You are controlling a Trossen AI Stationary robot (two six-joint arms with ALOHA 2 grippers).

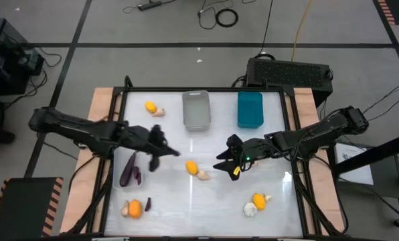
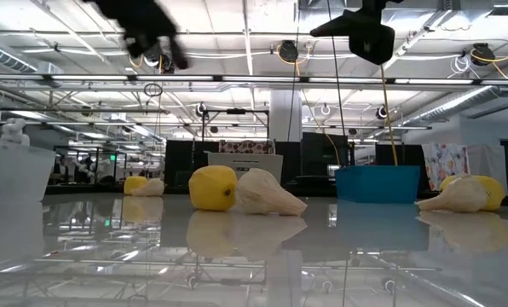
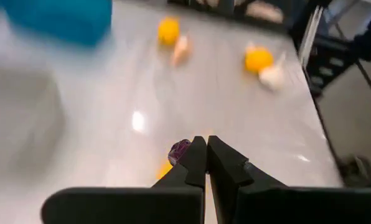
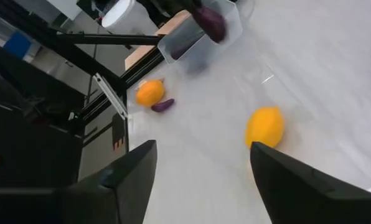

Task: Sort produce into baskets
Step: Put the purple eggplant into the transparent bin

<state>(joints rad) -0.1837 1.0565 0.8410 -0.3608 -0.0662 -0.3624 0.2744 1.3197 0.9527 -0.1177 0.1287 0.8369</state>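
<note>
My left gripper [image 1: 154, 161] is shut beside the clear basket [image 1: 119, 184], which holds three purple eggplants [image 1: 127, 171]. A small purple eggplant [image 3: 179, 149] shows at its fingertips [image 3: 198, 149]. From the right wrist view this eggplant [image 4: 210, 22] is over the clear basket's rim [image 4: 192, 50]. My right gripper [image 1: 225, 159] is open and empty above the table's middle. A yellow fruit [image 4: 264, 127] lies on the table ahead of it, with a garlic bulb [image 1: 203, 175] beside it. The grey basket [image 1: 196, 110] and the teal basket [image 1: 250, 109] stand at the far edge. My left gripper holds the small eggplant at its fingertips. Most of the piece [image 3: 178, 151] sticks out to one side of the shut fingers. The fingers hide which end they pinch. The eggplant is lifted clear of the table.
An orange fruit [image 1: 134, 209], a garlic bulb [image 1: 124, 210] and an eggplant [image 1: 148, 204] lie near left. A yellow fruit [image 1: 258, 199] and a bulb [image 1: 250, 209] lie near right. A fruit [image 1: 150, 106] and a bulb [image 1: 159, 112] lie far left. A black vented box [image 1: 290, 70] stands behind the table.
</note>
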